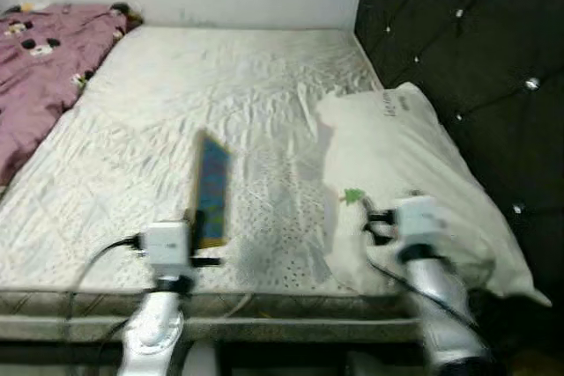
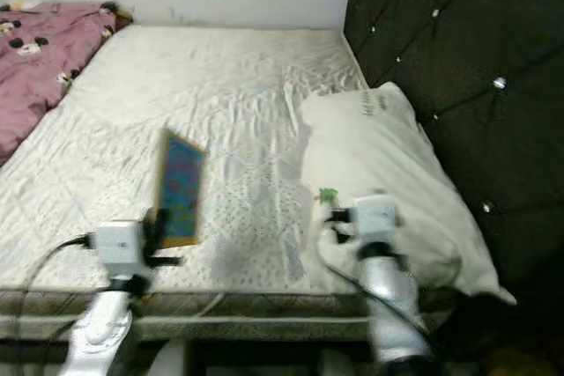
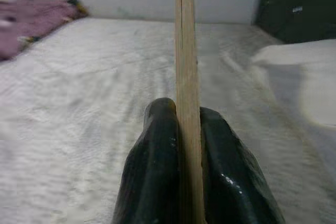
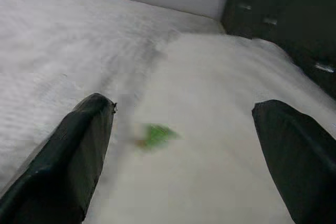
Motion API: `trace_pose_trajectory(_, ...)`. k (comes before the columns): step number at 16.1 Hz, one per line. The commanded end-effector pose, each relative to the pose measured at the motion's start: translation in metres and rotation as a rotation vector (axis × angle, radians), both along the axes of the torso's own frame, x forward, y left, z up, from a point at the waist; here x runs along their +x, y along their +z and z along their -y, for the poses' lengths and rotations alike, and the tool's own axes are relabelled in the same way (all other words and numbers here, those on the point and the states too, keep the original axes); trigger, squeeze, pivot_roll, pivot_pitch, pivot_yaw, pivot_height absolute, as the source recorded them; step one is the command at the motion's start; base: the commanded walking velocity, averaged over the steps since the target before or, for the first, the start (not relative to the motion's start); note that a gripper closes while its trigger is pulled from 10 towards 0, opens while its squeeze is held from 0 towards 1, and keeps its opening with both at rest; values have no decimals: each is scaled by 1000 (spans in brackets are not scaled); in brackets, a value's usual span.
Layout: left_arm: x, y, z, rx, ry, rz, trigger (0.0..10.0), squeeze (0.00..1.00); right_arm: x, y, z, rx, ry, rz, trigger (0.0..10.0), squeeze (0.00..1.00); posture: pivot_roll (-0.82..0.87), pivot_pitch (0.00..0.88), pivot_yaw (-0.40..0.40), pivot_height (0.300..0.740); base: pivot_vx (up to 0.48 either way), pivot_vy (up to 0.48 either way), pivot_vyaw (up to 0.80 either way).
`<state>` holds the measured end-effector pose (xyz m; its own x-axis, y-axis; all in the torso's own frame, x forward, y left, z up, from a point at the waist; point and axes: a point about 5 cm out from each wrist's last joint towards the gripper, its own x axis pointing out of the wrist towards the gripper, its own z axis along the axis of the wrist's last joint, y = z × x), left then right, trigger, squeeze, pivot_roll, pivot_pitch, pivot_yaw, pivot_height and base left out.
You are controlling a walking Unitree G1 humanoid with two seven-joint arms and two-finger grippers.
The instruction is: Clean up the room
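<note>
Nearest, the left end effector (image 1: 201, 233) was clamped on the lower edge of a thin book (image 1: 211, 189), held on edge above the bed (image 1: 220, 85), its long axis running up and away from the fingers (image 3: 157, 171). It looked stiff, light and best pinched across its flat faces. The right end effector (image 4: 184, 150) was spread wide over a small green print (image 4: 156, 135) on the soft pillow (image 1: 397, 156)

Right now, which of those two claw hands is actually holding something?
The left gripper: its fingers are clamped on a thin, upright blue book above the mattress. The right gripper is wide open over the white pillow.
</note>
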<state>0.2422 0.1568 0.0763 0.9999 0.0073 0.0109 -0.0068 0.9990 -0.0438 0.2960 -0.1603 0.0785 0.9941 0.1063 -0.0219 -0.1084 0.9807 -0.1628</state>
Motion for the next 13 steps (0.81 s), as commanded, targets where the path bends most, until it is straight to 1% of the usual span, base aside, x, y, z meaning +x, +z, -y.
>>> trace_pose_trajectory(1,4,7,4,-18,-4,31,10000,0,-2,-1,12,-15,-32,-3,10000,0,3,0,19,603,0,0,569)
trace_pose_trajectory(3,5,6,4,-15,2,23,10000,0,-2,-2,13,10,-39,-12,10000,0,4,0,19,603,0,0,0)
trace_pose_trajectory(7,5,3,2,-15,16,11,10000,0,-1,-2,13,5,-29,-9,10000,0,1,0,15,603,0,0,0)
trace_pose_trajectory(11,14,0,-2,-58,46,-4,10000,0,-1,-2,14,-3,-20,-10,10000,0,-4,0,2,558,0,0,0)
trace_pose_trajectory(13,21,2,-1,-121,43,-15,10000,0,1,0,16,-7,-25,-9,10000,0,-8,0,-9,558,0,0,0)
